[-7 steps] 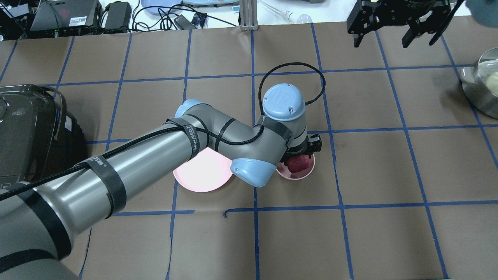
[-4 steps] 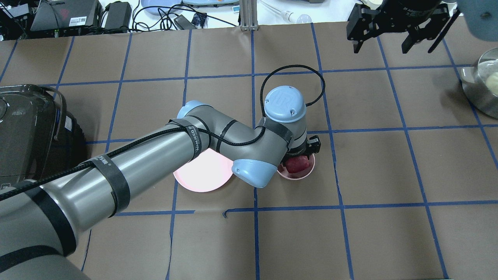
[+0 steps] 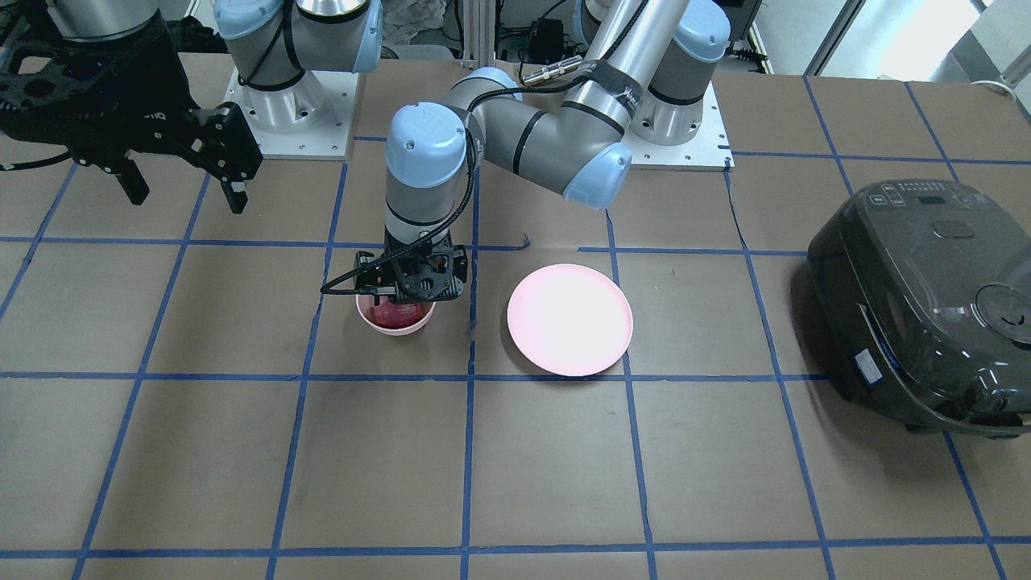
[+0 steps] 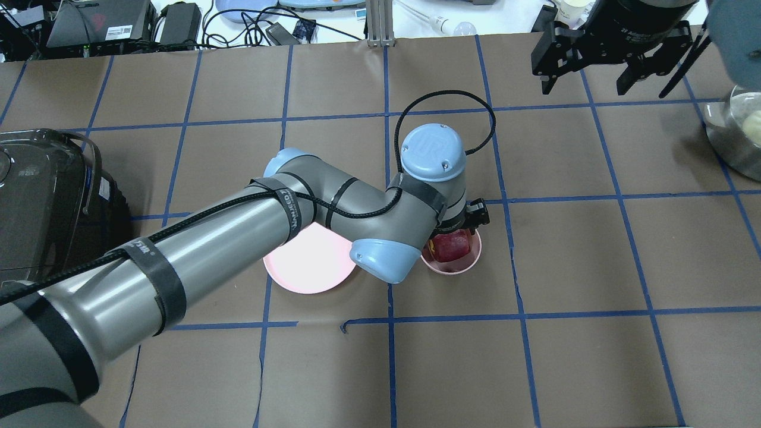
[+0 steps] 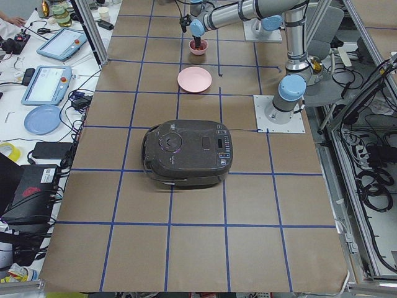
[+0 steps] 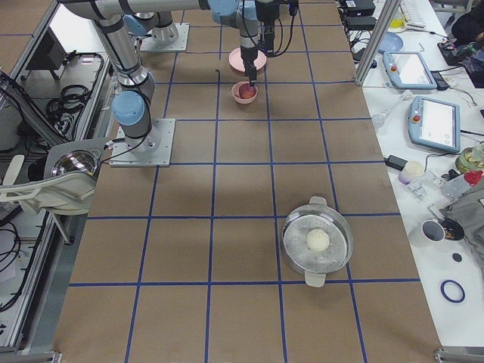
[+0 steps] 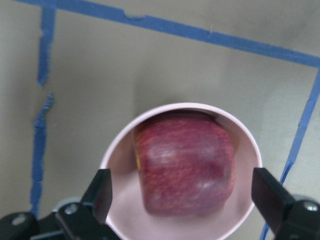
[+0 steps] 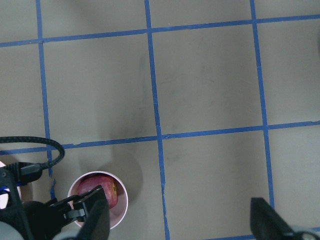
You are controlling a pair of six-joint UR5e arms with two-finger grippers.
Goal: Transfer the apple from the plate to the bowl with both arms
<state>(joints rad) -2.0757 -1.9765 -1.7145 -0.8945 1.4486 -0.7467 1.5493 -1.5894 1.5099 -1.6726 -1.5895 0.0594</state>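
Note:
The dark red apple [image 7: 185, 170] lies inside the small pink bowl [image 7: 120, 150], near mid-table in the overhead view [image 4: 469, 261]. My left gripper [image 7: 186, 195] hangs just above the bowl, open. Its fingers [image 7: 102, 192] stand wide on either side of the apple and touch nothing. In the front view the left gripper [image 3: 411, 294] hides part of the apple [image 3: 395, 312]. The flat pink plate [image 4: 309, 267] sits bare beside the bowl, partly under my left arm. My right gripper [image 4: 600, 65] is open and empty, high over the far right of the table.
A black rice cooker [image 4: 41, 196] stands at the table's left end. A steel pot [image 4: 737, 131] with a pale ball in it sits at the right edge. Cables and devices lie beyond the far edge.
My left wrist has risen slightly over the bowl, and the apple stays in the bowl. My right gripper has drifted a little nearer.

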